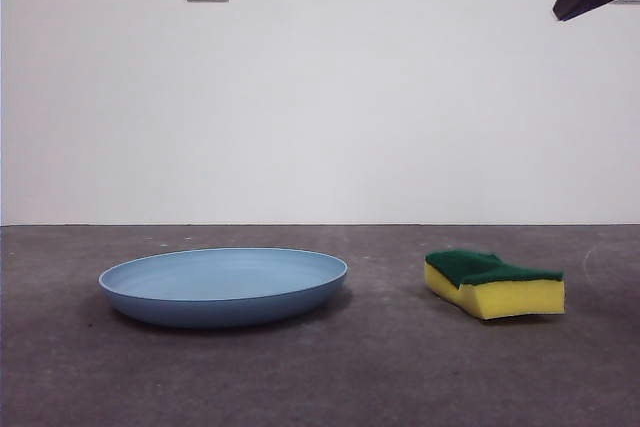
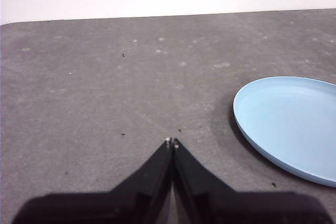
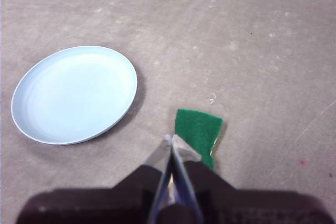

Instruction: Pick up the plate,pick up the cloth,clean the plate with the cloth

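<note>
Nothing of your task is done yet: the plate (image 1: 223, 285) lies flat on the table (image 1: 320, 377), with the cloth (image 1: 495, 284) well apart beside it. Your left gripper (image 2: 171, 142) hangs near the plate, your right gripper (image 3: 171, 139) above the cloth; both have jaws together, holding nothing. You'll find no readable writing.

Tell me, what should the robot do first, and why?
Probably open the left gripper and move it toward the plate. Both grippers are shut and hold nothing, the plate lies flat on the table, untouched, and it comes first in the job. The right gripper hovers above the sponge, so it seems placed to go next.
</note>
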